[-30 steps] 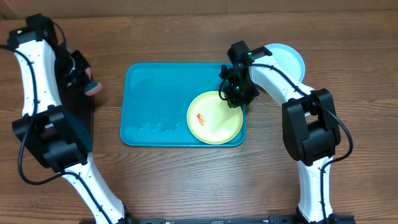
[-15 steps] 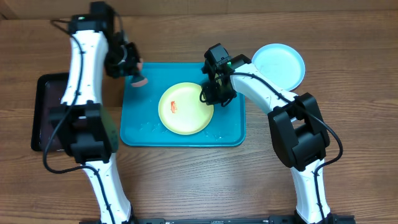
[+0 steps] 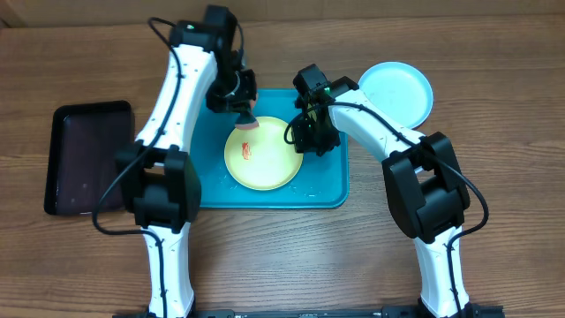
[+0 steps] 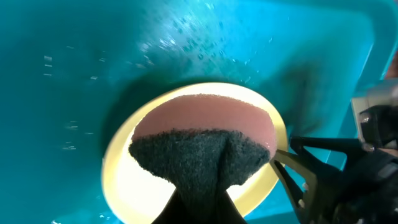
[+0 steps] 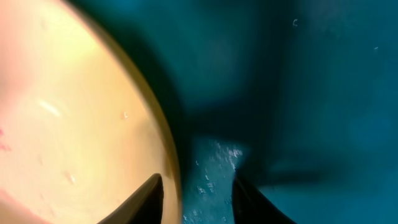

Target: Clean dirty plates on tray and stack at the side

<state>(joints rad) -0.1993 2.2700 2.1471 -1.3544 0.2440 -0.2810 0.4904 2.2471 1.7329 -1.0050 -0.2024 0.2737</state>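
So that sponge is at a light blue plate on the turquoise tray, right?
Not quite. The plate at the sponge on the turquoise tray is yellow-green, not light blue, as the overhead view shows. The light blue plate lies off the tray, to one side.

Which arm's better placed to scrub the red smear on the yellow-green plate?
Left. The left fingers grip the sponge right over the yellow-green plate, beside the red smear. The right fingers hold no tool; they stand open astride the plate's right rim.
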